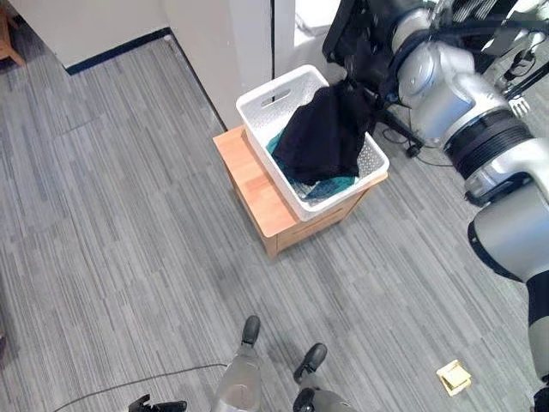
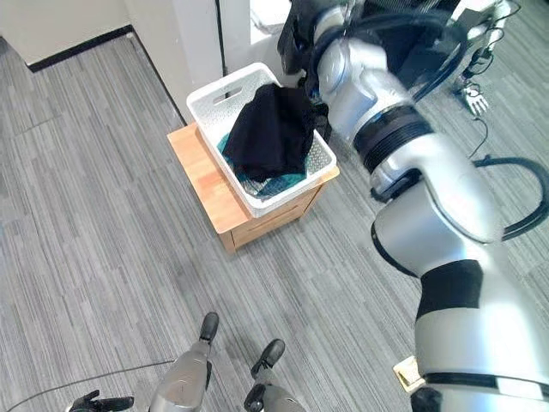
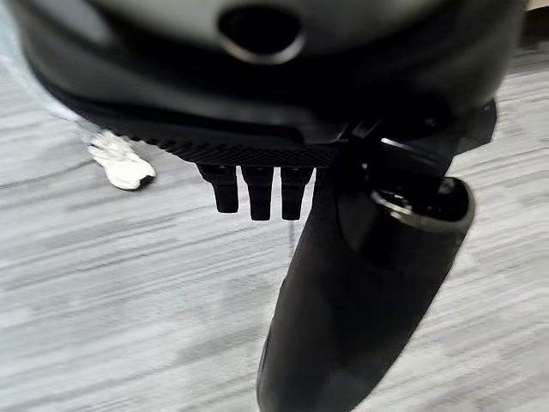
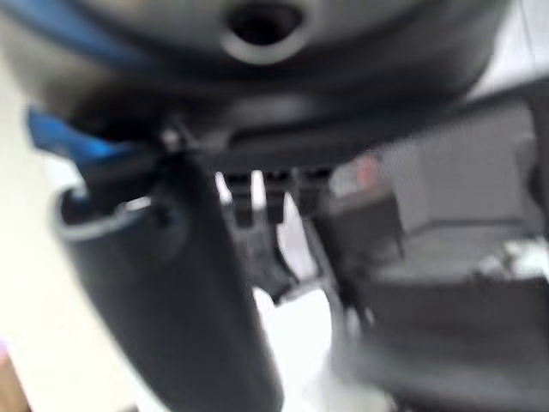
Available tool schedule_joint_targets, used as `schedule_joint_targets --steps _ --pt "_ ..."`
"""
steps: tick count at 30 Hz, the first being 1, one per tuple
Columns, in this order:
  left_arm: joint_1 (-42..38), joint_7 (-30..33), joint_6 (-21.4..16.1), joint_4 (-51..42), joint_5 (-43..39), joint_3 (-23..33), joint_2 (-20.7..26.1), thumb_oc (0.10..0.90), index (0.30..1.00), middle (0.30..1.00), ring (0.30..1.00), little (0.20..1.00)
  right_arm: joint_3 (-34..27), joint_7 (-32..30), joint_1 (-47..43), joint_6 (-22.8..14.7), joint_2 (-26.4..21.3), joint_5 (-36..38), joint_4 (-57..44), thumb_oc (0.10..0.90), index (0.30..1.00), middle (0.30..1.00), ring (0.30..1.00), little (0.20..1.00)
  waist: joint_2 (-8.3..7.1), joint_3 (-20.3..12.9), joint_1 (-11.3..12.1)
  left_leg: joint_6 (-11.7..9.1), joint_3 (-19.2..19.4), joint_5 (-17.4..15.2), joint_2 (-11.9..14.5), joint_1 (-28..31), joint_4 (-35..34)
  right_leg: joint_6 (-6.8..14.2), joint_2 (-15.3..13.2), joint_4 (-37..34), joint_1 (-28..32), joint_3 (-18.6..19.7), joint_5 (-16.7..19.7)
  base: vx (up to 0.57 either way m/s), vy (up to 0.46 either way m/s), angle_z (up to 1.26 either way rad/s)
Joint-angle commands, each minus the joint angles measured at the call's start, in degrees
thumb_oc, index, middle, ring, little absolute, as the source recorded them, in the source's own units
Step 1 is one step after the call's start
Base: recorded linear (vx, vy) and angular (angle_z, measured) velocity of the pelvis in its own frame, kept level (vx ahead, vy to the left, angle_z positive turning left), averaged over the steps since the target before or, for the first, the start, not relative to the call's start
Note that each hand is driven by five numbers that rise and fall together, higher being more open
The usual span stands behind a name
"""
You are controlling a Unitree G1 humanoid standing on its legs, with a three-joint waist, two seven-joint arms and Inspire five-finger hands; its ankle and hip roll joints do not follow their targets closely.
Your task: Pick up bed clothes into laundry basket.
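Note:
A white laundry basket (image 1: 257, 99) stands on a low wooden bedside table (image 1: 249, 180). A black garment (image 1: 322, 133) lies heaped in it, on top of teal cloth (image 1: 339, 184), and spills over the far right rim. My right hand (image 1: 360, 47) moves fast beyond that far rim, clear of the black garment. In the right wrist view its fingers (image 4: 270, 197) and thumb (image 4: 171, 283) have nothing between them. My left hand (image 1: 159, 404) hangs well above the floor, and its thumb (image 3: 360, 283) and fingers are relaxed and hold nothing.
A wall and a door frame (image 1: 274, 34) rise directly behind the basket. A small yellowish object (image 1: 454, 376) lies on the grey floor at the lower right. Dark equipment with cables (image 2: 446, 51) stands at the back right. A person's white shoe (image 3: 120, 163) rests on the floor.

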Motion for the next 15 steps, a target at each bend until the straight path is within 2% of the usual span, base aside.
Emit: schedule_joint_targets --steps 1,2,3,7,8,9,12,13,14,15 --pt "1.86 2.81 0.92 3.32 2.43 -2.84 6.55 0.800 0.900 0.900 0.900 0.900 2.35 -6.24 -13.67 -2.54 -1.14 1.65 4.19 0.800 0.900 0.900 0.900 0.900 -4.55 -5.38 -0.71 -0.20 -0.19 0.42 -2.87 1.78 -2.59 7.34 -2.77 0.16 5.52 1.86 -2.20 0.04 0.009 -0.16" --pt "1.94 2.86 1.03 3.37 2.81 -2.71 6.50 0.800 0.900 0.900 0.900 0.900 2.83 -6.93 -14.91 -2.88 -3.27 3.03 4.47 0.800 0.900 0.900 0.900 0.900 -4.70 -6.02 -1.29 -0.22 -0.05 0.28 -2.87 2.35 -2.59 7.43 -2.84 0.16 5.93 1.83 -2.24 0.05 0.011 -0.07" --pt "1.82 3.14 1.28 3.60 3.74 -2.65 6.28 0.800 0.900 0.900 0.900 0.900 3.16 -8.25 -17.00 -4.45 -7.53 6.78 2.22 0.800 0.900 0.900 0.900 0.900 -5.01 -7.50 -2.89 -0.31 0.67 -0.03 -2.77 3.65 -2.59 7.62 -2.85 0.16 6.81 2.21 -2.33 0.06 0.015 -0.06" --pt "2.53 3.04 1.86 4.14 4.13 -1.24 5.14 0.800 0.900 0.900 0.900 0.900 3.16 -8.85 -17.72 -7.92 -16.63 13.89 -5.34 0.800 0.900 0.900 0.900 0.900 -5.51 -10.25 -5.81 -0.34 2.08 -0.37 -2.46 5.42 -2.59 7.82 -2.81 0.16 7.74 3.15 -2.40 0.03 0.007 -0.15" --pt "2.53 3.04 1.86 4.14 4.13 -1.25 5.15 0.800 0.900 0.900 0.900 0.900 3.15 -8.85 -17.71 -7.91 -16.64 13.89 -5.35 0.800 0.900 0.900 0.900 0.900 -5.53 -10.30 -5.82 -0.33 2.07 -0.36 -2.46 5.36 -2.59 7.82 -2.81 0.16 7.68 3.14 -2.39 0.03 0.006 -0.38" --pt "2.91 3.01 2.18 4.51 3.75 0.34 4.38 0.800 0.900 0.900 0.900 0.900 2.88 -7.47 -16.02 -9.60 -22.98 18.16 -9.82 0.800 0.900 0.900 0.900 0.900 -5.34 -11.26 -7.65 -0.37 3.07 -0.95 -2.24 6.83 -2.59 7.97 -2.74 0.16 8.50 3.84 -2.53 0.02 0.000 -0.28" --pt "4.17 2.58 2.52 4.71 2.14 3.89 2.61 0.800 0.900 0.900 0.900 0.900 -0.21 -4.31 -7.74 -11.65 -34.40 23.53 -21.68 0.800 0.900 0.900 0.900 0.900 -4.89 -12.76 -10.43 -0.27 5.06 -1.22 -1.87 8.45 -2.59 7.95 -2.43 0.16 8.88 5.54 -2.33 0.02 0.013 -0.28" --pt "4.75 2.49 2.65 4.65 1.96 5.06 1.15 0.800 0.900 0.900 0.900 0.900 -3.74 -3.60 -1.58 -12.66 -38.91 23.94 -26.23 0.800 0.900 0.900 0.900 0.900 -4.08 -12.84 -11.20 -0.23 5.79 -1.66 -1.74 9.34 -2.59 8.01 -2.37 0.16 9.39 5.93 -2.47 0.00 0.019 -0.37" --pt "4.86 2.49 2.66 4.62 1.97 5.07 1.49 0.800 0.900 0.900 0.900 0.900 -5.00 -3.66 -0.31 -12.57 -39.10 23.74 -26.60 0.800 0.900 0.900 0.900 0.900 -4.46 -12.99 -11.19 -0.21 5.82 -1.47 -1.76 9.18 -2.59 7.97 -2.39 0.16 9.22 5.95 -2.31 0.01 0.021 -0.58" --pt "5.49 2.25 2.96 4.00 2.08 7.15 -3.05 0.800 0.900 0.900 0.900 0.900 -20.65 -3.34 19.64 -14.27 -46.33 25.19 -34.98 0.800 0.900 0.900 0.900 0.900 -1.26 -13.44 -13.71 0.03 6.63 -1.87 -1.74 9.89 -2.59 7.95 -2.48 0.16 9.45 6.65 -2.31 0.00 0.007 -0.56"
